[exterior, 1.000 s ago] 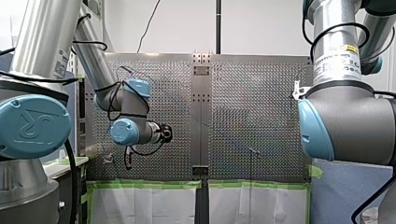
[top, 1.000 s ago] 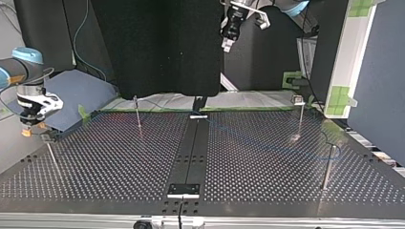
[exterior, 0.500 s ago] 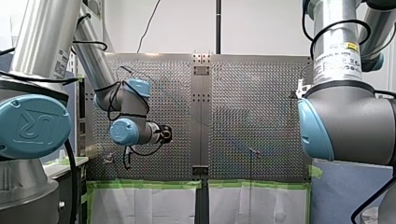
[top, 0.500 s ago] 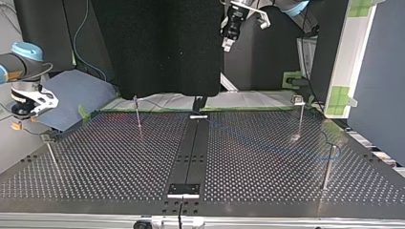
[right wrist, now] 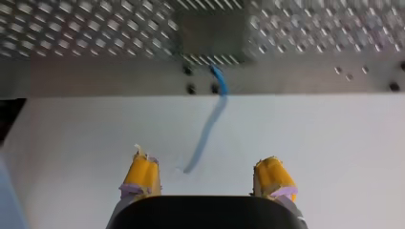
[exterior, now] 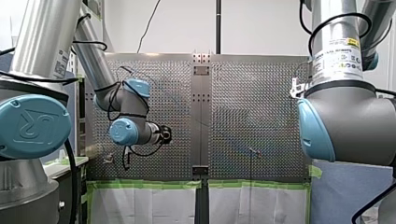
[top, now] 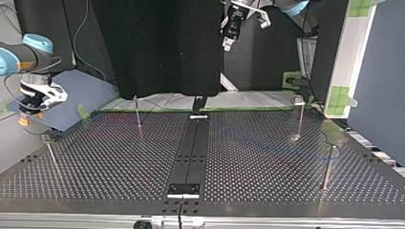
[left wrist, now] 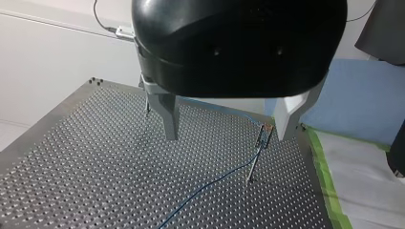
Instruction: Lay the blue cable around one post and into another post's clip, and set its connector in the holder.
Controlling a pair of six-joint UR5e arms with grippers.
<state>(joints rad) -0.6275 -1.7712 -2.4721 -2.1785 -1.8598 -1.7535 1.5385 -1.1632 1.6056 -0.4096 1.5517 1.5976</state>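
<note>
The thin blue cable (left wrist: 210,183) lies across the perforated table and reaches a slim post (left wrist: 254,162) with a clip at its top. My left gripper (left wrist: 227,126) hangs high and well to the side of that post, its metal fingers (left wrist: 167,117) open and empty; in the top view it (top: 228,42) is near the upper edge. My right gripper (right wrist: 206,179) stands open off the table's edge, yellow pads (right wrist: 141,172) apart. A loose blue cable end (right wrist: 205,129) runs from the table edge toward the gap between them, touching neither. I cannot make out a connector.
Other posts stand at the top view's left (top: 137,114), far left (top: 50,153) and right (top: 327,167), (top: 300,117). A dark strip (top: 191,152) runs down the table's middle to a small bracket (top: 183,190). Green tape (exterior: 144,185) lines the table's edge in the front view.
In the top view my right gripper swung out to the left, then came back right and slightly up, still open. My left arm has not moved.
</note>
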